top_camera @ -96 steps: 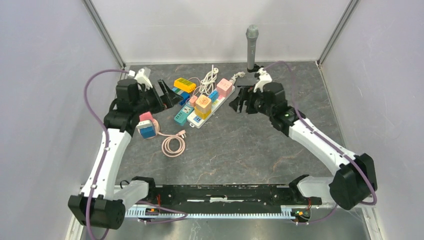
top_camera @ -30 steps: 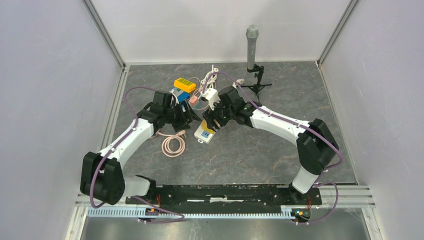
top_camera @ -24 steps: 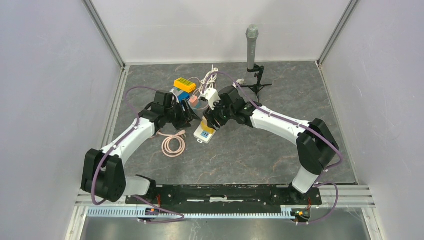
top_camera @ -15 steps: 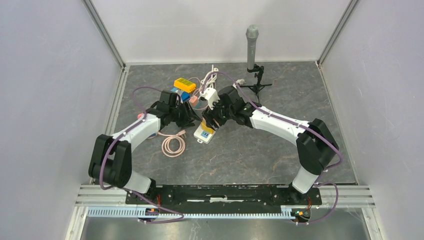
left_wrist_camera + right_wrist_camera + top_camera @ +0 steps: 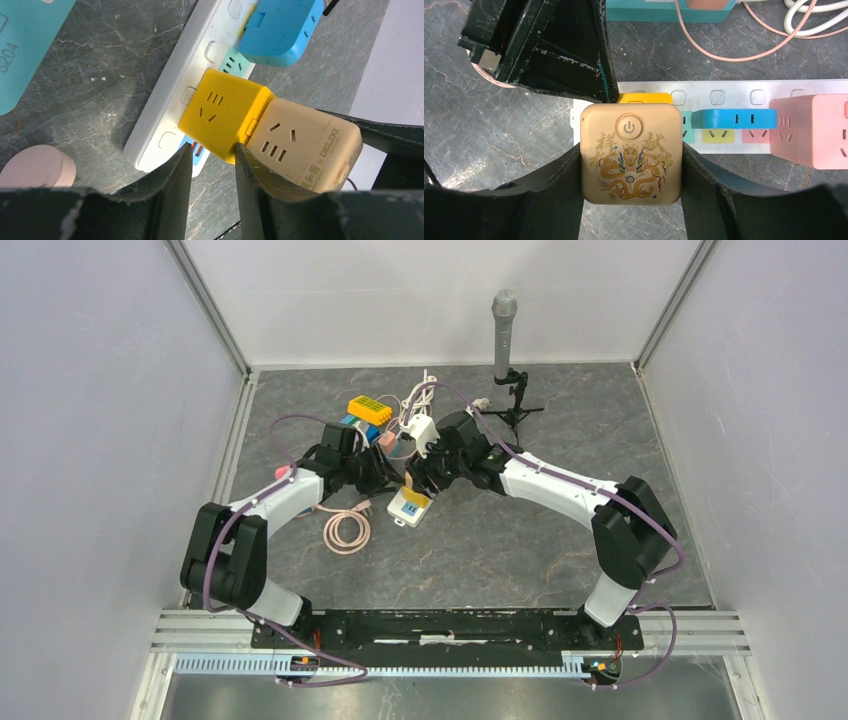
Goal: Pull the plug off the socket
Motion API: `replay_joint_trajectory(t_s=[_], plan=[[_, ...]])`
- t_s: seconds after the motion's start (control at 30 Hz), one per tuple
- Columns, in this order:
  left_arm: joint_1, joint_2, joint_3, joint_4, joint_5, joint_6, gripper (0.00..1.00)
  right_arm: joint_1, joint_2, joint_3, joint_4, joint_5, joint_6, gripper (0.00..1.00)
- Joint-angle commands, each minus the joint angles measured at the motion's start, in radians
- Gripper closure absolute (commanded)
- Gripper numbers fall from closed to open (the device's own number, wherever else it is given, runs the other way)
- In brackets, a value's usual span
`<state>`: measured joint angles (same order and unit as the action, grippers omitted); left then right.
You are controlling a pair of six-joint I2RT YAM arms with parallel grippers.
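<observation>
A beige cube plug (image 5: 631, 175) with a dragon print is plugged into a yellow cube socket (image 5: 220, 115) on the near end of a white power strip (image 5: 165, 125). My right gripper (image 5: 631, 146) is above it, and its fingers (image 5: 559, 190) press both sides of the beige plug (image 5: 413, 483). My left gripper (image 5: 212, 147) comes in from the left with its jaws narrow. One fingertip (image 5: 242, 152) meets the yellow socket's lower corner. The other fingertip (image 5: 182, 155) is over the strip's end, with a slit of strip showing beside it.
A blue plug (image 5: 734, 119) and a pink cube (image 5: 811, 130) sit further along the strip. A teal strip (image 5: 20, 50), an orange strip (image 5: 369, 408) and white cables lie behind. A pink coiled cable (image 5: 345, 530) lies near left. A microphone (image 5: 503, 330) stands at the back.
My left arm has swung in toward the strip's end and its jaws have narrowed around the yellow socket's corner. My right jaws have closed in on the beige plug.
</observation>
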<state>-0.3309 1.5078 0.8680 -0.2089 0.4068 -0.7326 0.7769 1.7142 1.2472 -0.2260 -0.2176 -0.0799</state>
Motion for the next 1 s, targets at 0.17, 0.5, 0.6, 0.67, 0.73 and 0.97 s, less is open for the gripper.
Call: replay_joint_trajectory(t_s=[0.17,0.5,0.6,0.67,0.73,0.97], plan=[[-0.034,-0.014,-0.106,-0.008,-0.027,0.075,0.63,0.002,-0.028,0.029,0.104,-0.024,0.049,1.00],[-0.042,0.021,-0.157,-0.104,-0.120,0.072,0.67,-0.039,-0.109,-0.012,0.269,-0.092,0.177,1.00],[-0.041,0.035,-0.163,-0.112,-0.126,0.068,0.68,-0.041,-0.105,-0.019,0.283,-0.098,0.180,1.00],[-0.042,0.043,-0.164,-0.122,-0.137,0.067,0.68,-0.039,-0.102,-0.027,0.283,-0.098,0.170,1.00],[-0.042,0.048,-0.162,-0.136,-0.148,0.067,0.68,-0.038,-0.107,-0.034,0.277,-0.090,0.144,1.00],[-0.042,0.061,-0.158,-0.166,-0.175,0.067,0.70,-0.036,-0.158,-0.034,0.263,-0.041,0.089,1.00]])
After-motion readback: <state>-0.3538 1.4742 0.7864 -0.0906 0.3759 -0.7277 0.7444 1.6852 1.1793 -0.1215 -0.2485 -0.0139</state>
